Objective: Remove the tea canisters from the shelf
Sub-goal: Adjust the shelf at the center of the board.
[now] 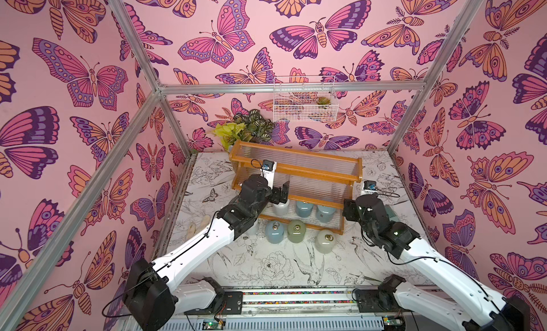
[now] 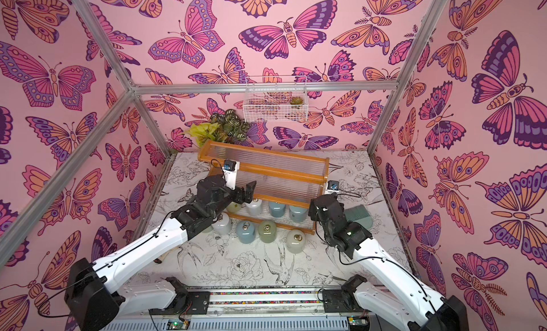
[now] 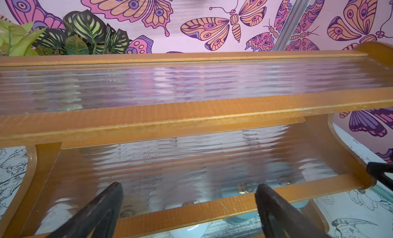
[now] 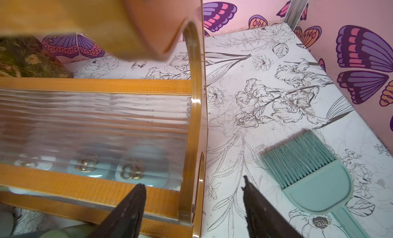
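Left end effector (image 3: 187, 184) spread wide and empty at the middle tier of the shelf (image 1: 296, 166), right end effector (image 4: 192, 181) apart and empty at the shelf's right end, four tea canisters (image 2: 276, 209) on the bottom tier, other canisters (image 2: 267, 230) upright on the surface (image 2: 236, 270) just in front.

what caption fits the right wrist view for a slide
Open right end effector at the shelf's end, blue canisters under its ribbed plastic, teal brush on the table

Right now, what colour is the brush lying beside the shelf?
Pale teal; the brush shows best in the right wrist view.
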Robot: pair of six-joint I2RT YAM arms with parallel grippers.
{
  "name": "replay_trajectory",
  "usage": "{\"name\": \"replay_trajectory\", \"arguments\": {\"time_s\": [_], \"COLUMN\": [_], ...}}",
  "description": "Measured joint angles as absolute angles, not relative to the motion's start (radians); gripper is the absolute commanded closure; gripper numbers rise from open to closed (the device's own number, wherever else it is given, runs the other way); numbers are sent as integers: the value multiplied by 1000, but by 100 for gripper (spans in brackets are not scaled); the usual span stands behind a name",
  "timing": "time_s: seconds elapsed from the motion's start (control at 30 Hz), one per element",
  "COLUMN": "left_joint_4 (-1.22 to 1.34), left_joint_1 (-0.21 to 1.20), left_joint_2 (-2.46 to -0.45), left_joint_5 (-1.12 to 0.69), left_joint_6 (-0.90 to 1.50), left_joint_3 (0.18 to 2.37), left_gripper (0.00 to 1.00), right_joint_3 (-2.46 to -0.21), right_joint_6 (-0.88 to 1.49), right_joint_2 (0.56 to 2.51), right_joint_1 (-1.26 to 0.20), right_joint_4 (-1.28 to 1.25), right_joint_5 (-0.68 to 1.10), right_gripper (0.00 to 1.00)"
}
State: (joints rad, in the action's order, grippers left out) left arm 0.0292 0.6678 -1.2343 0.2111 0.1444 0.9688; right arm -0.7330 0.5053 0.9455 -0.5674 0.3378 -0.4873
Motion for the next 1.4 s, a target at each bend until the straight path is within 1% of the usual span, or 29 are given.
{"name": "replay_trajectory", "arguments": {"time_s": [0.5,0.67,0.8,1.1,1.23,1.4], "left_joint_4": [52,57,63,75,76,78], "left_joint_1": [668,667,666,666,666,666], "left_joint_2": [-1223,-1217,-1216,-1216,-1216,-1215], "left_joint_5": [202,202,202,202,202,202], "left_joint_6": [156,160,162,162,162,162], "left_joint_3": [953,949,943,941,941,934], "left_gripper": [0,0,0,0,0,0], "right_joint_3": [-733,-733,-733,-746,-769,-780], "right_joint_6": [526,533,533,568,587,580], "right_joint_2": [1022,1043,1051,1075,1119,1153], "right_joint_1": [-514,-508,-501,-486,-476,-470], "right_joint_4": [304,307,307,292,266,237], "right_joint_5": [-439,-431,-425,-385,-388,-412], "right_gripper": [36,49,63,77,88,92]}}
